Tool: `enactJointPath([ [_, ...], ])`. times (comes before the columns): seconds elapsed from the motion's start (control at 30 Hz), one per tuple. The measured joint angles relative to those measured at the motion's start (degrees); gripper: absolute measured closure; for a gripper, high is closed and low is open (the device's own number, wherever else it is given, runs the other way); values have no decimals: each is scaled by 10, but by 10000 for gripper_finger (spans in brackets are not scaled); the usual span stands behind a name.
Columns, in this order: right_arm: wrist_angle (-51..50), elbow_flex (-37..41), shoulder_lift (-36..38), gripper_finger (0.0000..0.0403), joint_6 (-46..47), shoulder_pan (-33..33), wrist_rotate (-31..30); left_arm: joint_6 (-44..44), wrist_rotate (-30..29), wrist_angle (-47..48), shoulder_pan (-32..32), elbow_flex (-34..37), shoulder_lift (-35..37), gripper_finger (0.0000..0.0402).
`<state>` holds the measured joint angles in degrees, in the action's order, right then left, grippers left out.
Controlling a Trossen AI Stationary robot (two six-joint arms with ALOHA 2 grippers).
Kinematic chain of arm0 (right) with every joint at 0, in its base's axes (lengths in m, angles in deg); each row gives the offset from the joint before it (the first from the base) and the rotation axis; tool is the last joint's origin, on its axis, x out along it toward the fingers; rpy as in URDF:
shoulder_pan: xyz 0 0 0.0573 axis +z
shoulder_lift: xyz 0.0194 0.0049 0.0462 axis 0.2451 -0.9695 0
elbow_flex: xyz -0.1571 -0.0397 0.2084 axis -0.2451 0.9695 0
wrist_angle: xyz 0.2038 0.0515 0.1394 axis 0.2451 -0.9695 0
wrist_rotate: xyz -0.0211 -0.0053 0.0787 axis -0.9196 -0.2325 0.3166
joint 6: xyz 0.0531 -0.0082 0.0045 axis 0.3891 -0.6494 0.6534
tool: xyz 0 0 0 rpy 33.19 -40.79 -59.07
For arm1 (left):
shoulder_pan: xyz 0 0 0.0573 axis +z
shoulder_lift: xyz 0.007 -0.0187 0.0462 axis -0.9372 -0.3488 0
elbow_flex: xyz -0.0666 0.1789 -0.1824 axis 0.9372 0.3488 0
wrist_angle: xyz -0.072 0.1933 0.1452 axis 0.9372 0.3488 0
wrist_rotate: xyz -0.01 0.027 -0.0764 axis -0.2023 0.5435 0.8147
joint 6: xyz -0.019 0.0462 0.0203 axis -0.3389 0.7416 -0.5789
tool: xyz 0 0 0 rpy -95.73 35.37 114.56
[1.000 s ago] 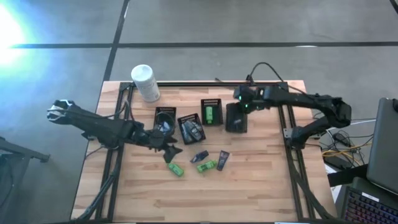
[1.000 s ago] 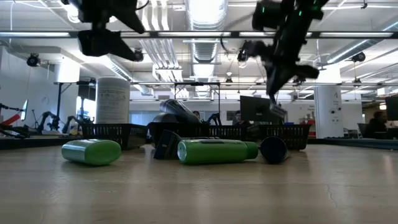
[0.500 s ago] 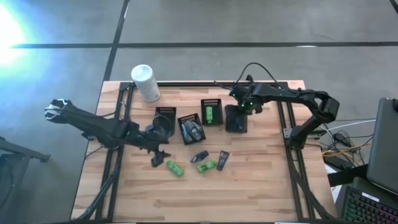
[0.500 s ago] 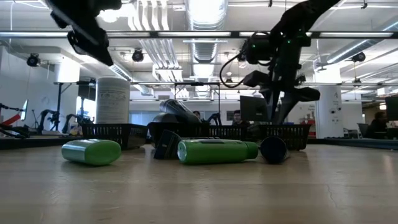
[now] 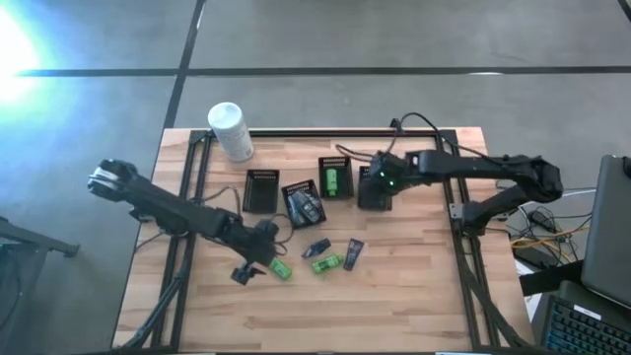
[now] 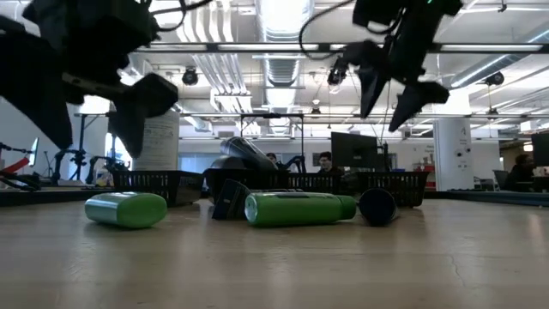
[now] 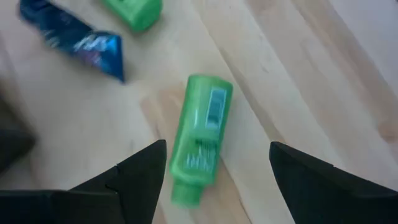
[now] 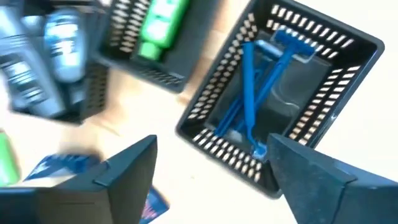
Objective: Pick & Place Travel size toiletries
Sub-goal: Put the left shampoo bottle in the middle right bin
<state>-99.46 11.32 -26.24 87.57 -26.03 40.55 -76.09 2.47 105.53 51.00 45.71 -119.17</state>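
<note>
Wooden table [image 5: 414, 296] from above: your left gripper [image 5: 248, 270], fingers apart, sits beside a green bottle [image 5: 280, 267]; low view shows your right gripper [image 6: 393, 90] spread above the baskets; right wrist view has blue razors [image 8: 258, 93] lying in a black basket [image 8: 348, 46].

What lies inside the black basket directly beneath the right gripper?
Blue razors lie in the basket beneath the open right gripper, their handles crossing. How many there are cannot be told where they overlap, and the near wall hides the floor's front edge.
</note>
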Motion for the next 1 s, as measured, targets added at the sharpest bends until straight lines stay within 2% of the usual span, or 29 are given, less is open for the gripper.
enactJointPath([
  [0.27, -9, 1, 44, 54, 81, 96, -63, 20, -4, -31, 8, -16, -122, 113],
  [0.47, -16, 3, 40, 44, 104, 139, -79, 12, -23, -30, 10, -26, -161, 119],
  [0.57, -16, 3, 33, 51, 105, 153, -79, 2, -23, -26, 10, -29, -161, 145],
  [0.83, -13, 4, 37, 85, 110, 182, -72, -53, -21, 4, 9, -52, -148, 254],
  [1.0, 52, 5, 38, 102, 84, 203, -34, -136, -19, 25, 9, -82, -111, 261],
])
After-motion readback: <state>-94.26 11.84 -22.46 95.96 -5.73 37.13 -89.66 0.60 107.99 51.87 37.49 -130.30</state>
